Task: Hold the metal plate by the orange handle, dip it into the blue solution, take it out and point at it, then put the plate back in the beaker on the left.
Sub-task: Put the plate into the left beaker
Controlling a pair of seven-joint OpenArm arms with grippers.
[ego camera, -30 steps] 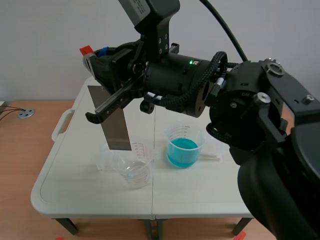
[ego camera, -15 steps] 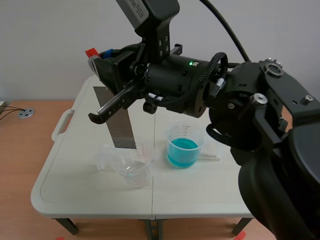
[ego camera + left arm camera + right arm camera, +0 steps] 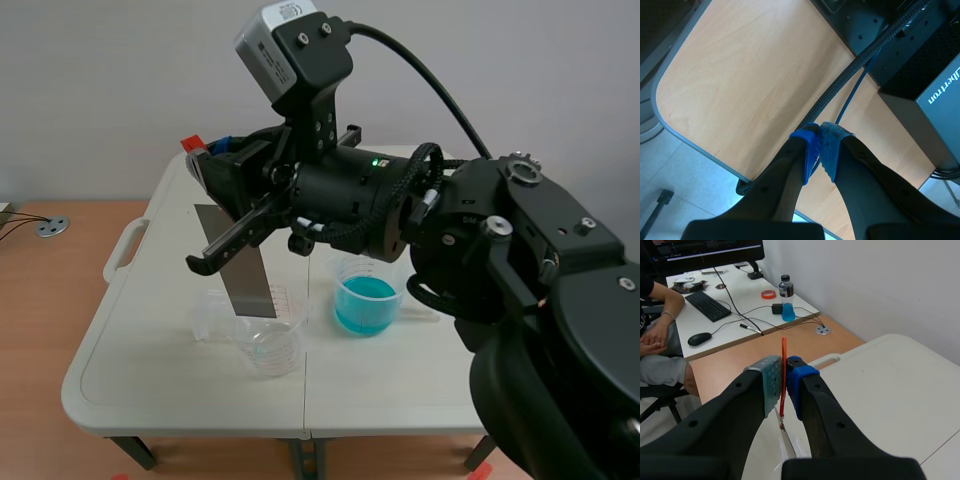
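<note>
Fingers [image 3: 807, 152] of the left gripper [image 3: 818, 150] are pressed together on nothing. They sit over a wooden desk [image 3: 740, 75] crossed by black cables [image 3: 850, 75], and this arm does not show in the scene view.

The right gripper [image 3: 783, 382] is clenched on the orange handle [image 3: 783, 360], which stands thin and upright between the two pads. In the scene view the handle sits at the upper left of the frame.

The metal plate [image 3: 237, 262] hangs below the handle at centre left, tilted, with its lower end toward the right. Its lower edge is level with the rim of the clear beaker [image 3: 268, 340] on the white table [image 3: 150, 380]. Whether that edge is already inside the rim or just behind it cannot be told. This beaker holds a shallow layer of faintly bluish liquid.

The beaker of blue solution [image 3: 368, 295] stands just right of centre, near the clear beaker but apart from it, and the plate is clear of it. The right arm [image 3: 480, 240] comes in from the right of the frame and reaches past the middle.

Step in hand, as a judgement: the plate is being handled at the left beaker, most likely the return that ends the task. The pictures do not settle whether the dip is done.

The next move calls for a slow, straight descent so that the lower edge passes inside the rim without catching it. The light beaker could tip or slide. The handle should be let go only once the plate rests against the wall.
</note>
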